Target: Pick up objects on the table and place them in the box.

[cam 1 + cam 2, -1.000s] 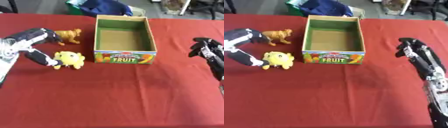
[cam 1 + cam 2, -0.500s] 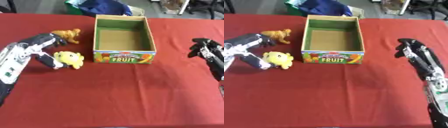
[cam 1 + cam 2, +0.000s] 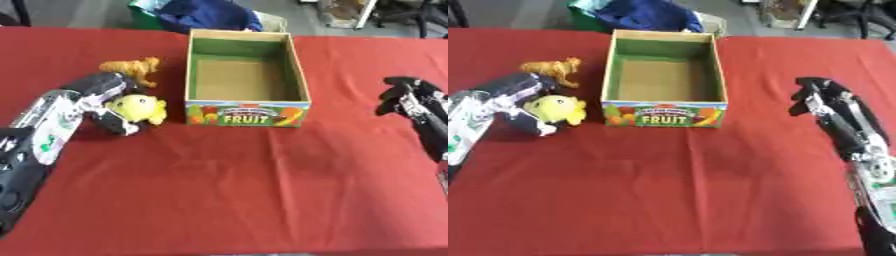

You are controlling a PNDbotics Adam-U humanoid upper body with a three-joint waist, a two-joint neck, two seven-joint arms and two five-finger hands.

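Observation:
A yellow toy lies on the red table left of the open cardboard FRUIT box. My left hand curls around the yellow toy from its left side, fingers and thumb closing on it. An orange animal figure stands just behind that hand, near the box's left wall. The box is empty inside. My right hand hovers above the table to the right of the box, fingers curled and holding nothing.
The red tablecloth covers the whole work surface. Beyond the far edge lie a blue cloth and a green bin, with chair legs at the back right.
My left arm has swung forward and right, and the hand has lowered around the yellow toy, which sits about where it was. The right hand has stayed put.

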